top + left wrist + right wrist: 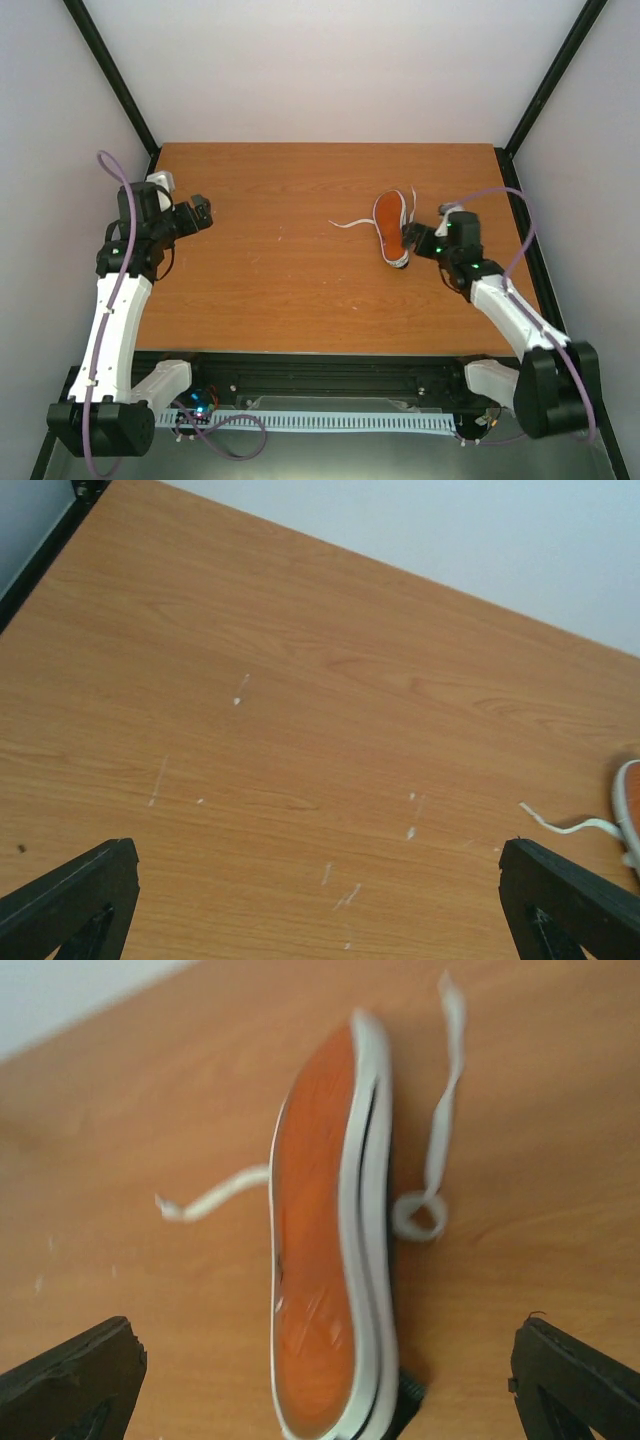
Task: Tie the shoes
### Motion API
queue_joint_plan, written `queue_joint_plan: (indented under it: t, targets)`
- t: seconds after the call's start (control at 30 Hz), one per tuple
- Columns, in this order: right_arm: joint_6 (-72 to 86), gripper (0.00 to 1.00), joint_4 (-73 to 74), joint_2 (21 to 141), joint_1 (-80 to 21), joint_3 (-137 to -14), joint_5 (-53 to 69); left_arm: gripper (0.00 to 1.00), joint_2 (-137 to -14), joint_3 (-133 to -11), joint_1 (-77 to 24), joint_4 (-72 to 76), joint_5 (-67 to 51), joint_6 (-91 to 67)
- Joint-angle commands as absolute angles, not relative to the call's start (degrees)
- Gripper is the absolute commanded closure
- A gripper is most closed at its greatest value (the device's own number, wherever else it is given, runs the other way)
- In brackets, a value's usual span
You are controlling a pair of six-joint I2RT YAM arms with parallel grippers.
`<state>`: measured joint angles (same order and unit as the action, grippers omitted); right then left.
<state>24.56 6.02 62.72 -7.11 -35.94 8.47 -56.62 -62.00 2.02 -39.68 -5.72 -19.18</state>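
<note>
The shoe (391, 227) lies on its side at the right of the table, orange-red sole up and to the left, white rubber edge showing. White laces (350, 223) trail loose to its left and right. In the right wrist view the sole (318, 1260) fills the middle, with one lace (205, 1200) to the left and a looped lace (430, 1185) to the right. My right gripper (412, 240) is open, right at the shoe's near end. My left gripper (203, 212) is open and empty at the far left; its view shows only the shoe's edge (630, 805) and a lace end (560, 825).
The wooden table (280, 280) has black frame posts at both back corners and white walls around it. A black rail runs along the near edge by the arm bases.
</note>
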Motion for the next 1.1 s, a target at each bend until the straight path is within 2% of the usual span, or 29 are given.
queue_joint_plan:
  t: [0.0, 0.2, 0.6, 0.77, 0.83, 0.97, 1.07]
  targets:
    - [25.2, 0.00, 6.9, 70.5, -13.0, -37.8, 8.7, 0.00, -55.0, -61.3, 2.2, -39.3, -1.3, -15.6]
    - [27.1, 0.02, 6.6, 80.4, -13.2, -40.2, 6.2, 0.00, -55.4, -60.7, 2.2, -39.9, 0.7, -15.1]
    - [28.0, 0.47, 3.0, 86.0, -13.6, -40.5, 10.5, 0.00, -55.3, -60.4, 2.2, -40.0, 0.6, -15.1]
    - [30.2, 0.59, 1.5, 86.2, -13.5, -40.0, 12.0, 0.00, -55.3, -60.3, 2.2, -40.1, 0.9, -15.1]
    - [31.6, 0.72, 0.9, 85.9, -13.5, -39.8, 12.1, 0.00, -55.2, -60.3, 2.2, -40.2, 0.8, -15.1]
    - [32.7, 0.95, 3.3, 81.4, -13.4, -40.3, 6.1, 0.00, -55.1, -60.3, 2.2, -40.1, 1.1, -15.1]
    - [30.7, 0.97, 7.6, 75.1, -12.0, -41.9, -1.8, 0.00, -55.0, -60.3, 2.2, -40.1, 1.1, -15.1]
